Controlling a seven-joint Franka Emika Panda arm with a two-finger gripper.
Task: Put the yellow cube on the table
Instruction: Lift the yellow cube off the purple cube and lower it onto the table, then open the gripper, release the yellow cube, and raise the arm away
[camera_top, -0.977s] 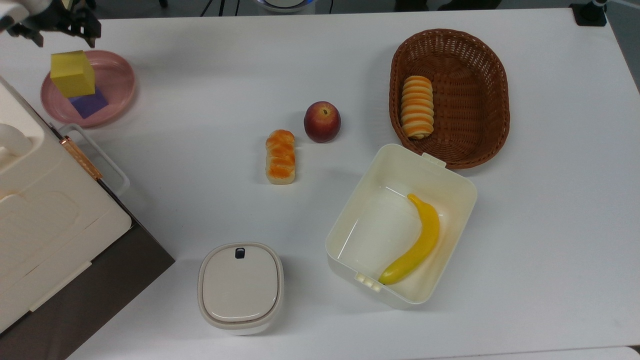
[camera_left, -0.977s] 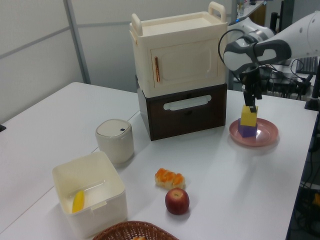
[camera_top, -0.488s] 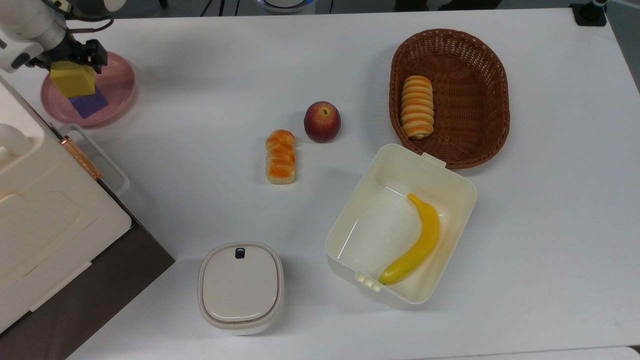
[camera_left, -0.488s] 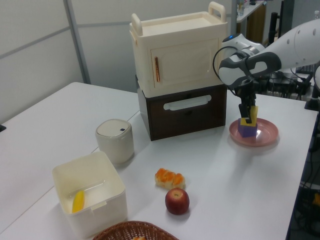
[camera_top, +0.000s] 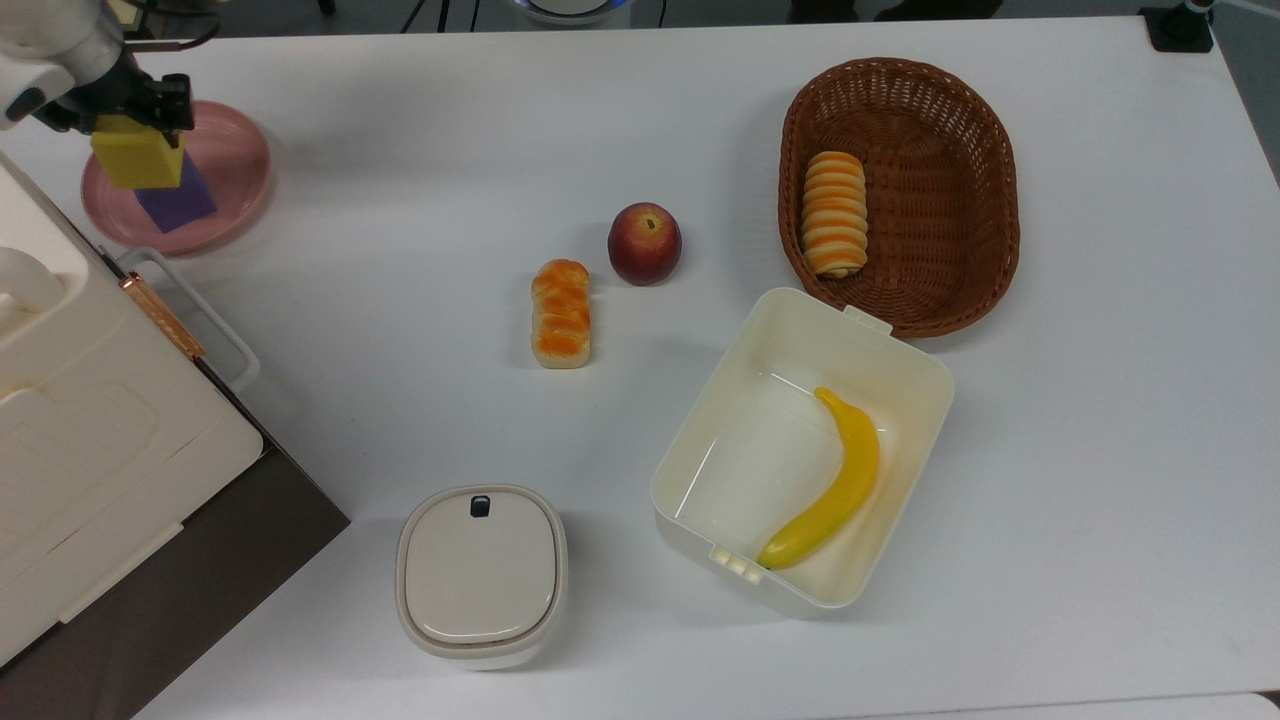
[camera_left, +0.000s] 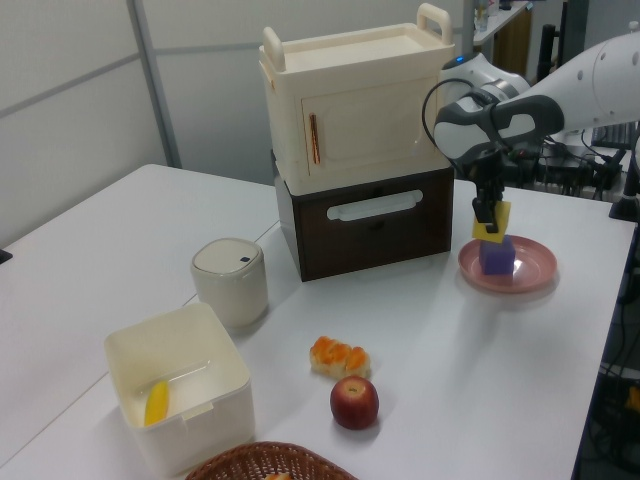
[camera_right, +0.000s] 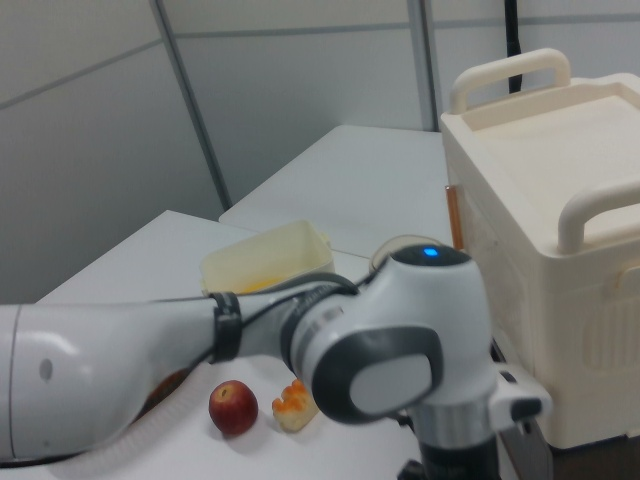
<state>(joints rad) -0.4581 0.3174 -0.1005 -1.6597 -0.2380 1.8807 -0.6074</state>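
White table (camera_top: 420, 200): one yellow cube (camera_top: 135, 162) held by end effector (camera_top: 128, 108).

Jaws clamp yellow cube (camera_left: 492, 221), lifted just above purple cube (camera_left: 496, 255) on pink plate (camera_left: 535, 272).

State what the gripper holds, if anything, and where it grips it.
The gripper holds the yellow cube, pinched at its upper sides, lifted just above the purple cube on the pink plate.
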